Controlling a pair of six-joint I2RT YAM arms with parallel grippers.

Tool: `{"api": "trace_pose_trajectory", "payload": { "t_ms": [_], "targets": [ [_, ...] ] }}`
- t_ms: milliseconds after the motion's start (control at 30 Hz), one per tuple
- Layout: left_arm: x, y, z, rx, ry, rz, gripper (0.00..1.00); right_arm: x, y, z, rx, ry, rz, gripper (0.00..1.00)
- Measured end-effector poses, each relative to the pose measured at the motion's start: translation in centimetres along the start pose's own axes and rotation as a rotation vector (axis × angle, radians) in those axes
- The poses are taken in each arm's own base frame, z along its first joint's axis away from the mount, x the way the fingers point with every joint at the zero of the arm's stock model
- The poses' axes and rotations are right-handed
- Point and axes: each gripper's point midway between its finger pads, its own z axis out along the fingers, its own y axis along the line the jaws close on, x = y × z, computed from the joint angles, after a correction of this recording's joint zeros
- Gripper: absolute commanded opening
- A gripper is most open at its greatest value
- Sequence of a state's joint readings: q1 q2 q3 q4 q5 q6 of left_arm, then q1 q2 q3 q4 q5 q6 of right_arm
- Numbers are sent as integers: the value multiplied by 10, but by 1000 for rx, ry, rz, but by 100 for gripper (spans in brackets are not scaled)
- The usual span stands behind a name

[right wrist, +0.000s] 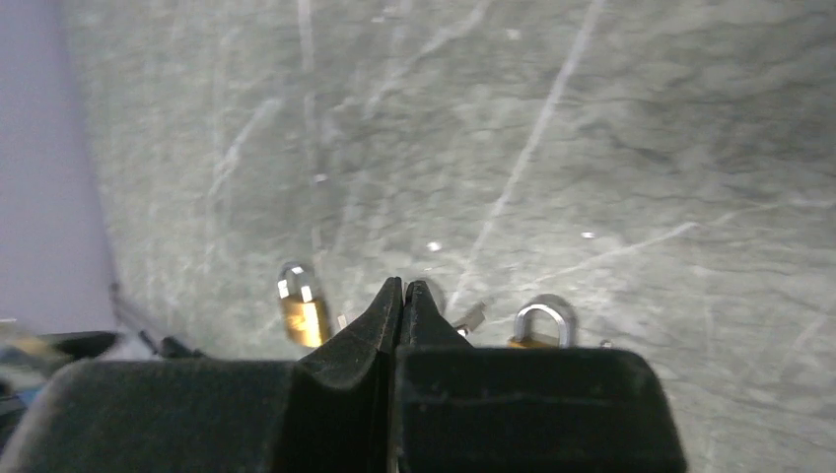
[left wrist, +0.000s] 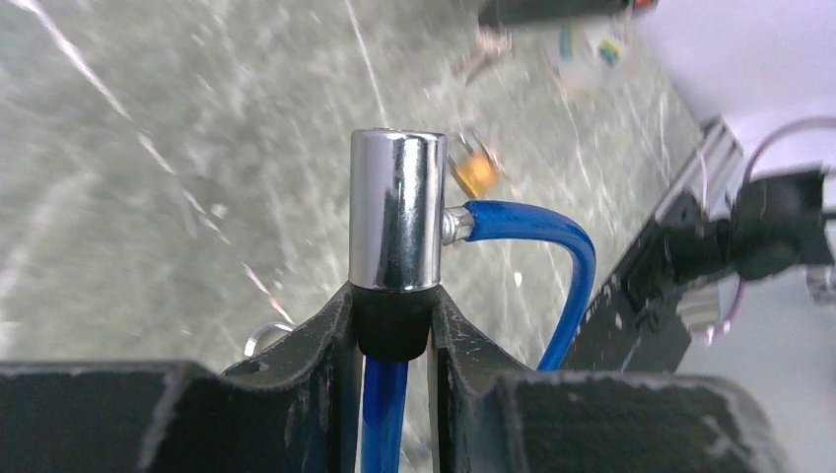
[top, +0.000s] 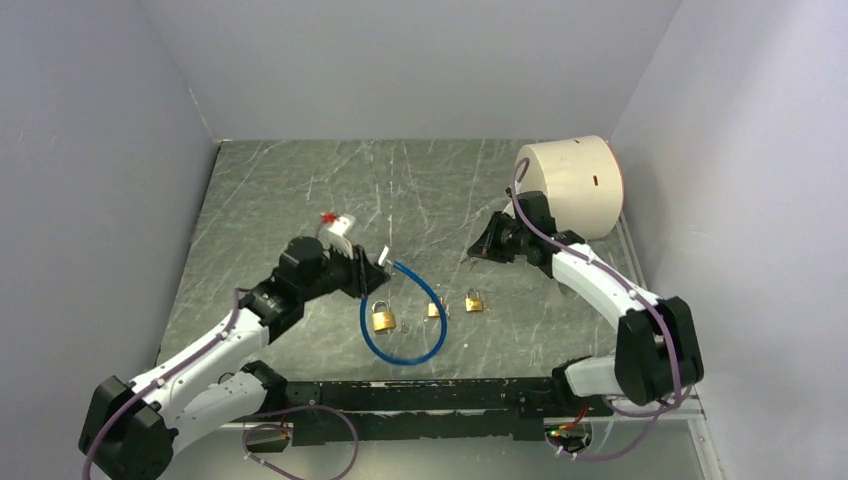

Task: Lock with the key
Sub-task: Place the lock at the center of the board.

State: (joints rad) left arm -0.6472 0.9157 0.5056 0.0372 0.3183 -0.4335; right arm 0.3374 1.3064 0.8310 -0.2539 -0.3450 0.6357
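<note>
A blue cable lock (top: 402,330) hangs looped above the table, and my left gripper (top: 381,263) holds its head end. In the left wrist view the chrome lock cylinder (left wrist: 397,212) stands up from my left gripper (left wrist: 394,301), which is shut on the cylinder's black end; the blue cable (left wrist: 557,246) curves off to the right. My right gripper (top: 482,246) (right wrist: 404,288) is shut. At its tips shows a small silvery piece (right wrist: 471,317) that may be the key. I cannot tell for sure, nor whether the gripper holds it.
Three brass padlocks (top: 382,319) (top: 435,310) (top: 474,301) lie near the cable loop; two of them show as padlocks (right wrist: 301,311) (right wrist: 540,326) in the right wrist view. A white cylinder (top: 572,185) stands at the back right. A small red-and-white item (top: 336,224) is mounted at the left arm's wrist.
</note>
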Motion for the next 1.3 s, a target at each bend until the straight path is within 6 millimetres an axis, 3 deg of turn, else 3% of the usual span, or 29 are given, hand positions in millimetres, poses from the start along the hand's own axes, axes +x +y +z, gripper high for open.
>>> {"api": "trace_pose_trajectory", "payload": {
  "t_ms": [200,300,467,600,733,967,1067,1167,1300],
  "targets": [
    [-65,36,-23,-111,-132,-108,2,17,-41,26,164,71,40,0],
    [-77,61,-36,-176,-168,-188,2,23,-50,36,207,108,38,0],
    [-79,101,-54,-290,-201,-324,2,19,-38,40,189,104,8,0],
    [-79,145,-58,-375,-226,-465,3,7,-18,40,150,82,-18,0],
    [-64,180,-43,-427,-200,-582,3,-7,11,39,99,49,-48,0],
    [-40,214,-22,-484,-183,-694,2,-15,92,42,-62,21,-138,0],
    [-22,230,-15,-519,-207,-752,2,-14,128,59,-125,34,-173,0],
    [-3,245,-5,-550,-196,-836,10,-6,150,89,-159,72,-194,0],
    [8,255,2,-555,-235,-928,32,11,157,129,-154,139,-200,0]
  ]
}}
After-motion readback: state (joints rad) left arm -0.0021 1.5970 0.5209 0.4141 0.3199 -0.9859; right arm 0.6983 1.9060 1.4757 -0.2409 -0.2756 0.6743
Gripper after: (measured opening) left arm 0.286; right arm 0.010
